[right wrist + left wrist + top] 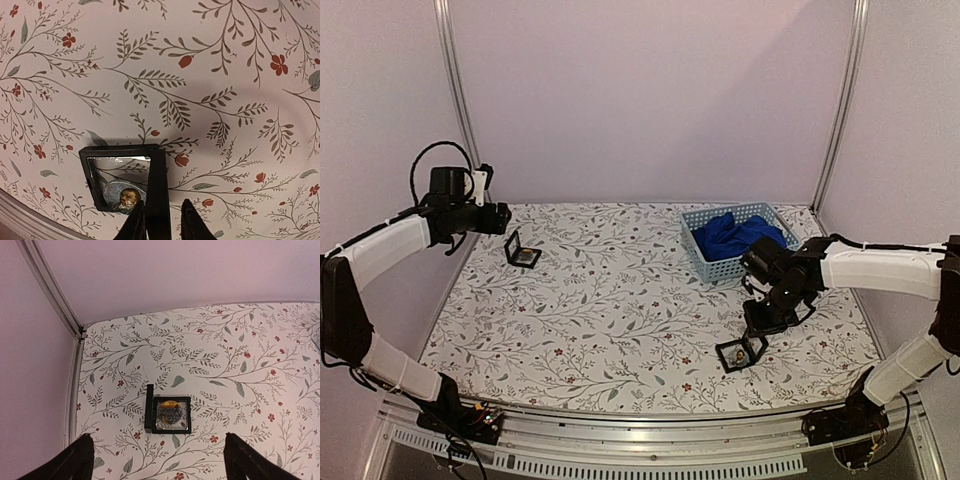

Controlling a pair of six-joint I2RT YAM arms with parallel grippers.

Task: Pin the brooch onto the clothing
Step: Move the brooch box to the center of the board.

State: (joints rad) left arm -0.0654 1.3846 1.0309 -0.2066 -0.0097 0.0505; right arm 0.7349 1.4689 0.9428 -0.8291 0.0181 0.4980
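The right gripper [162, 222] has its jaws set close around the upright black edge of the case [157, 165]; I cannot tell whether they pinch it. The brooch [125, 197] lies just beside this hand, inside that case. Farther beyond the hand, the clothing [735, 235] sits bunched in the basket [705, 265]. The left gripper [160, 455], spread wide, hovers well apart over a second case [170, 415].

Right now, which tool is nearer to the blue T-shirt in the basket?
Right. The right tool sits just on the near side of the basket holding the T-shirt, down at an open display box. The left tool hovers far across on the left, near the other box.
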